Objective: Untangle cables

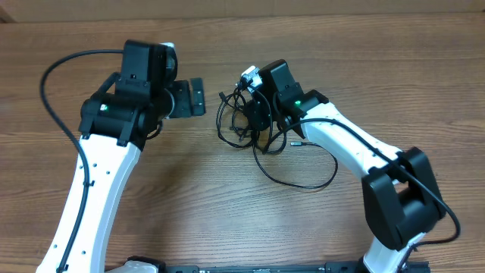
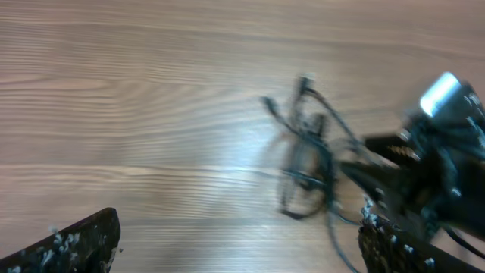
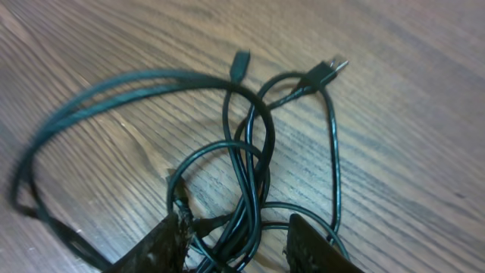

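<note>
The cables (image 1: 236, 120) are thin black cords lying in a tangled bunch on the wooden table, and one long loop (image 1: 303, 180) trails toward the front. My right gripper (image 1: 254, 120) is down over the bunch. In the right wrist view its fingers (image 3: 307, 246) stand apart around several strands of the cables (image 3: 254, 163), straddling them without pinching. Two plug ends (image 3: 327, 72) lie beyond the knot. My left gripper (image 1: 195, 97) hovers to the left of the tangle, wide open (image 2: 239, 246) with only bare table between its fingers. The cables (image 2: 307, 155) lie ahead of it, blurred.
The right arm's body (image 2: 432, 167) fills the right side of the left wrist view, close to the tangle. The thick black wire of the left arm (image 1: 53, 72) arcs over the table's left part.
</note>
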You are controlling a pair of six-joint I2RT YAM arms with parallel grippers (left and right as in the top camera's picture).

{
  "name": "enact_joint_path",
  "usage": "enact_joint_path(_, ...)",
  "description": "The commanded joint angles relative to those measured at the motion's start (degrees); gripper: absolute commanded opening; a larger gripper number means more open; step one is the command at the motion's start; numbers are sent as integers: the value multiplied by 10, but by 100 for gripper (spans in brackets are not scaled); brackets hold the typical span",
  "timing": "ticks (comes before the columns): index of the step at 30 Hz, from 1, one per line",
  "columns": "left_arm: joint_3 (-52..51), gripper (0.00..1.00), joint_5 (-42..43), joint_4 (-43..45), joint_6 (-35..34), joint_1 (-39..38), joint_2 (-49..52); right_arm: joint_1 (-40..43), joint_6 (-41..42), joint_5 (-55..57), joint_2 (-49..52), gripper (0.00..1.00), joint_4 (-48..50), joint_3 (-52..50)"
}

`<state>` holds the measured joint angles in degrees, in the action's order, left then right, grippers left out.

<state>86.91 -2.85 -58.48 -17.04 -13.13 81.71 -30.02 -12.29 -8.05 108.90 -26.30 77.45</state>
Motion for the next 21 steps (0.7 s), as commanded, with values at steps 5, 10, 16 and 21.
enact_joint_path(5,-1,100,-103,-7,-25,-2,13,1,-1,2,45,38,18,-3)
enact_joint_path(10,-1,100,-103,-12,-25,-2,13,1,-1,2,72,35,22,-3)
enact_joint_path(16,-1,100,-107,-25,-23,-2,13,1,-1,2,83,35,32,-3)
enact_joint_path(21,-1,99,-107,-35,-23,-2,13,1,-1,2,85,35,55,-3)
